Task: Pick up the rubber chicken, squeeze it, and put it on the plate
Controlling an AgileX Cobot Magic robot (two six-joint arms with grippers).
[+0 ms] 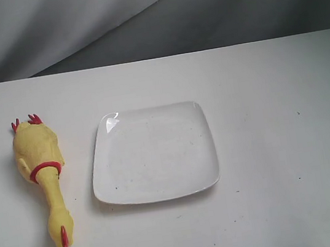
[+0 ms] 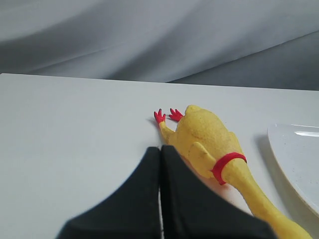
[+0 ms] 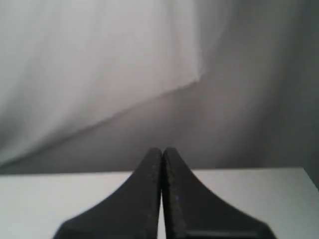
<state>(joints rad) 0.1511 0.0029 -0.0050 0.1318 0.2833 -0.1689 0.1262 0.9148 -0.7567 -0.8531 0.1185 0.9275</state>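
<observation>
Yellow rubber makes up the rubber chicken, which lies flat on the white desk, on the left side of the exterior view. Its plump, bumpy body points toward the far edge of the desk, with two red feet at that end. A red collar ring marks where the body narrows into the thin neck. The neck runs toward the near edge and ends in the head, which has a red comb. Nothing is holding the chicken.

Just beside it, to the right in that view, sits the plate. It is white, glossy and square with rounded corners and a shallow raised rim, and it has nothing on it. A narrow strip of bare desk separates it from the chicken, so the two do not touch.

Your left fingers are black and pressed together along their whole length, holding nothing. In the left wrist view the chicken lies beyond their tips, feet farthest away, and a corner of the plate shows at the picture's edge. You cannot tell from this view how near the tips are to the toy.

Your right fingers are likewise pressed together and hold nothing, with only bare desk past them.

Grey draped cloth hangs behind the desk.
</observation>
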